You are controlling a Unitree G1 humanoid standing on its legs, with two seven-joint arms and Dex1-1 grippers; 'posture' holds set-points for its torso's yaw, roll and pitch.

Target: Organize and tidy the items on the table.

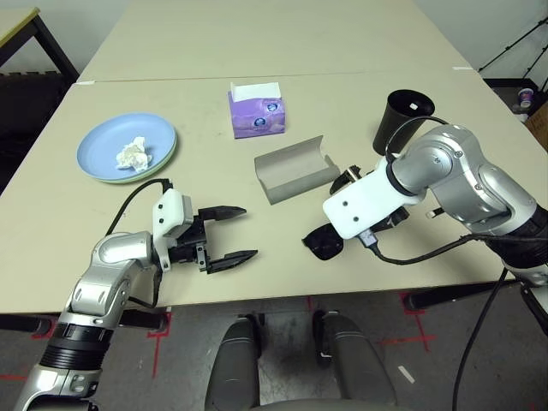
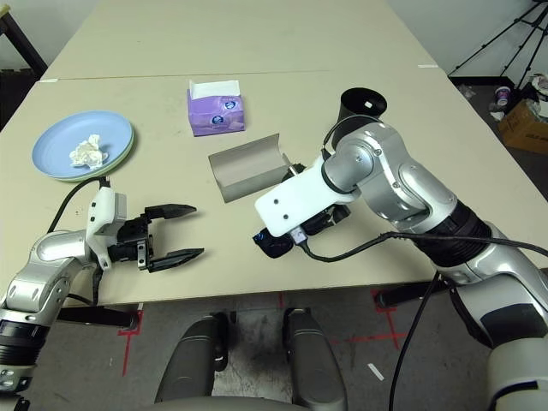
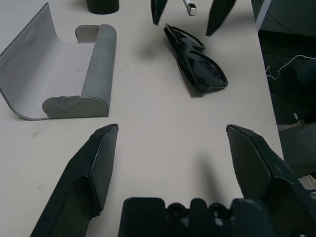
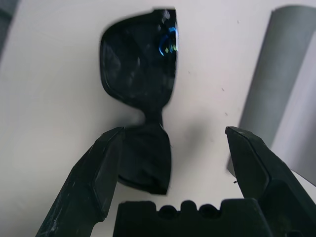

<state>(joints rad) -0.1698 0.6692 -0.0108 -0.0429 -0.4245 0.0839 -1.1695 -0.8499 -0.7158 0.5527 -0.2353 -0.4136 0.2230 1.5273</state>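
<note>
While the right gripper [image 4: 170, 143] hangs spread wide above the sunglasses [image 3: 196, 65], gripping nothing, they lie on the table [image 1: 103, 223] near its front edge, just beside the open grey case [image 1: 295, 169]; the left gripper [image 1: 231, 233], equally wide and empty, points across toward them; tissue [image 1: 132, 155] sits on the plates [image 1: 98, 141] far left; the cup [image 1: 402, 120] stands behind.

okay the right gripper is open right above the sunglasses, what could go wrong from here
The folded black sunglasses lie flat on the beige table under the open right gripper; closing on a glossy lens could make them slip or scratch. They also sit near the table's front edge, so a nudge might push them off. The open grey glasses case nearby could get bumped.
</note>
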